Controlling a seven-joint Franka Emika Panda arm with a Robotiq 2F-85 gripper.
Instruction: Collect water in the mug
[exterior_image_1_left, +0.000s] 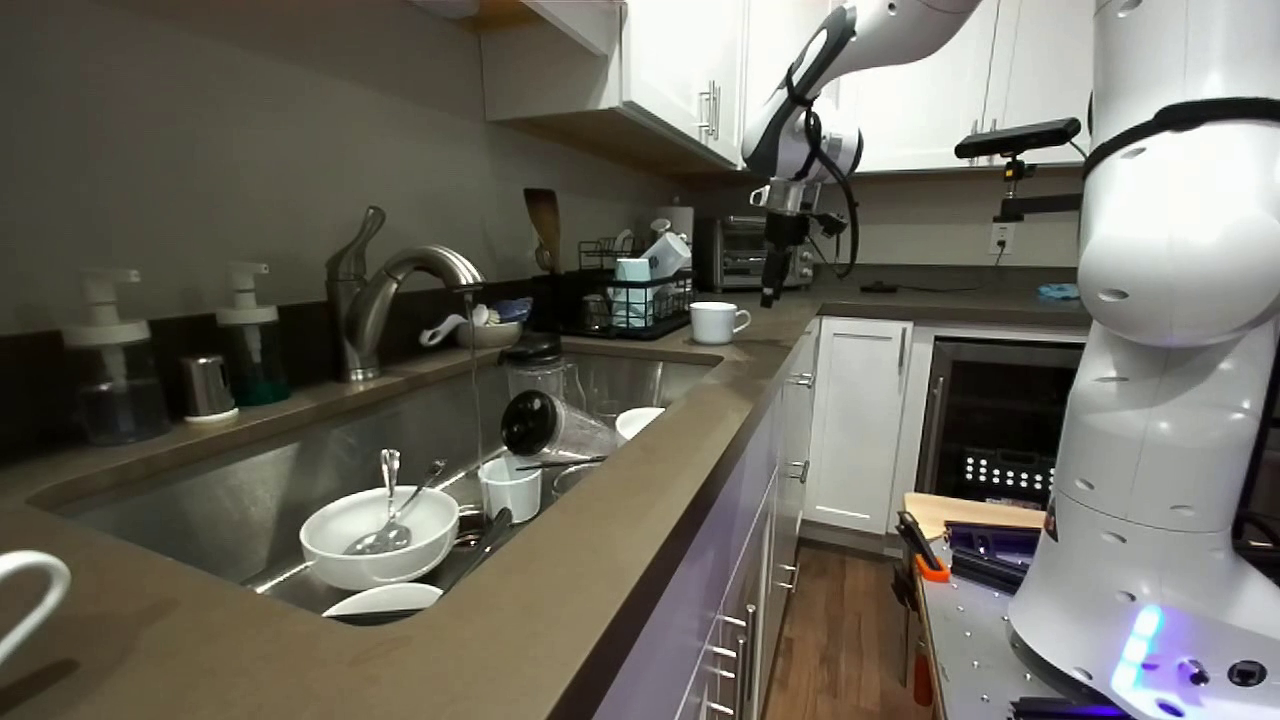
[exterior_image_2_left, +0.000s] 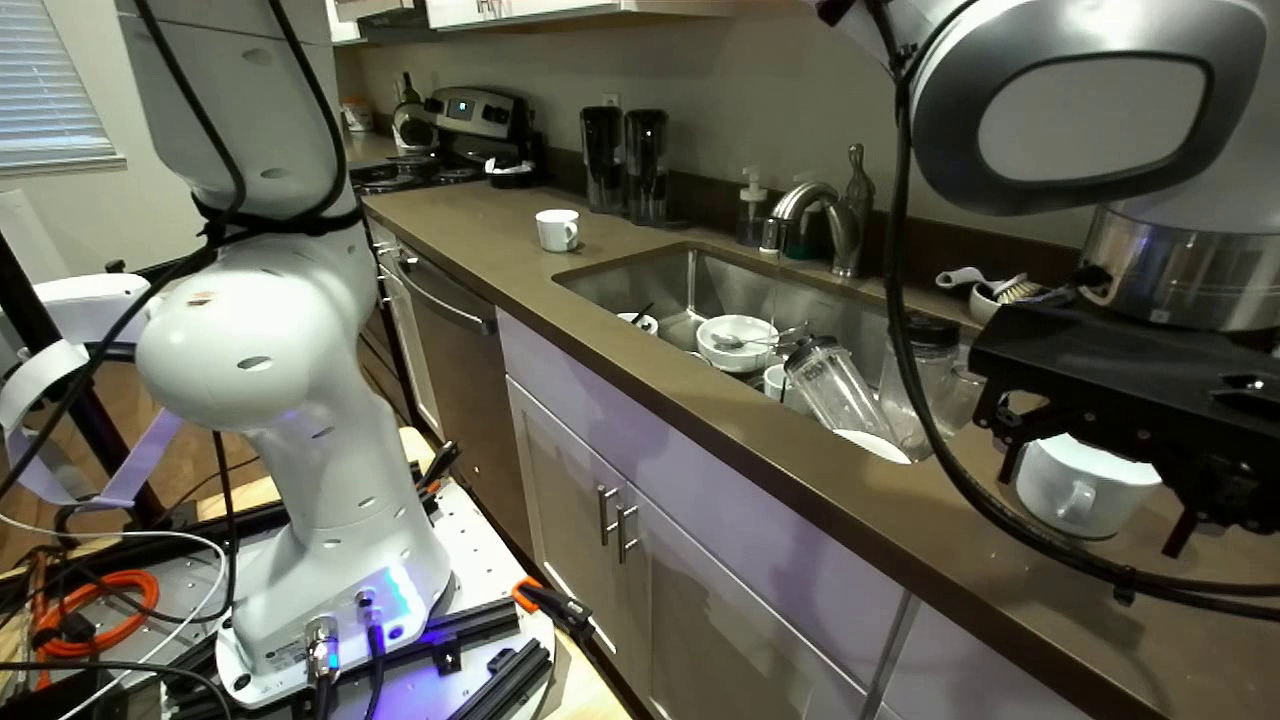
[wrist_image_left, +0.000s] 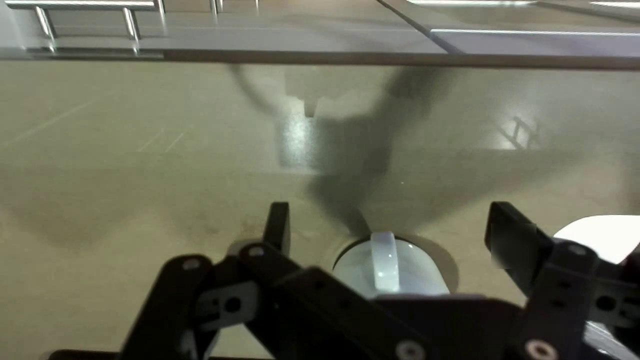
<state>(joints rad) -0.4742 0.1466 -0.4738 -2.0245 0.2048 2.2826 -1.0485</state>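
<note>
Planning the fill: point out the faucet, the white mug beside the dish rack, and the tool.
Faucet (exterior_image_1_left: 376, 300): in an exterior view, on its curved neck.
White mug (exterior_image_1_left: 712, 325): in an exterior view, on its body.
Tool (wrist_image_left: 390, 207): in the wrist view, midway between its fingertips.

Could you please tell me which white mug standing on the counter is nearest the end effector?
The white mug beside the dish rack; the open end effector hovers near it, while the other mug stands beyond the sink.
</note>
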